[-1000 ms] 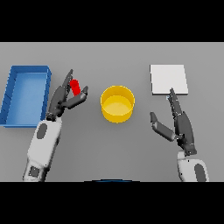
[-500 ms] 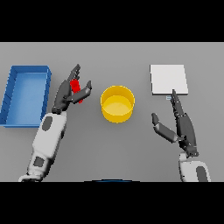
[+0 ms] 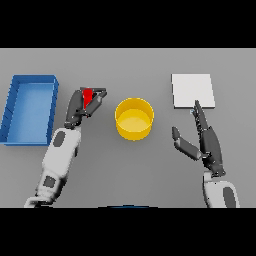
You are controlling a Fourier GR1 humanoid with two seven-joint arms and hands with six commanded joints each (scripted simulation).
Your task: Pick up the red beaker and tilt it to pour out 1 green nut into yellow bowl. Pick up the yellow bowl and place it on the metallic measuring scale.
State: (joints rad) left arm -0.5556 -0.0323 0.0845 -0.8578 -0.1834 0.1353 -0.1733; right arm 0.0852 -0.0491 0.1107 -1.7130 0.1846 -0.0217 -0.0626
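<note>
Head view, beaker and hand: we see the red beaker (image 3: 87, 96) left of centre, with the left hand (image 3: 82, 106) curled round it, fingers closed on both sides; the beaker looks tilted, though its mouth is too hidden for us to tell which way it faces.
Head view, the relation that matters: the yellow bowl (image 3: 134, 118) sits just right of the held beaker, near but apart; we judge the pour needs the beaker carried rightward over the rim, its long axis tipped toward the bowl.
Head view, other hand: the right hand (image 3: 204, 139) hovers in the lower right, fingers straight and empty, fingertips near the lower edge of the metallic measuring scale (image 3: 193, 90); it is the nearer hand to the scale.
Head view, bystander: a blue bin (image 3: 12, 106) lies at far left on the tabletop (image 3: 130, 170).
Change from half a second ago: we find the beaker and left hand shifted right, toward the bowl; bowl and scale unmoved.
</note>
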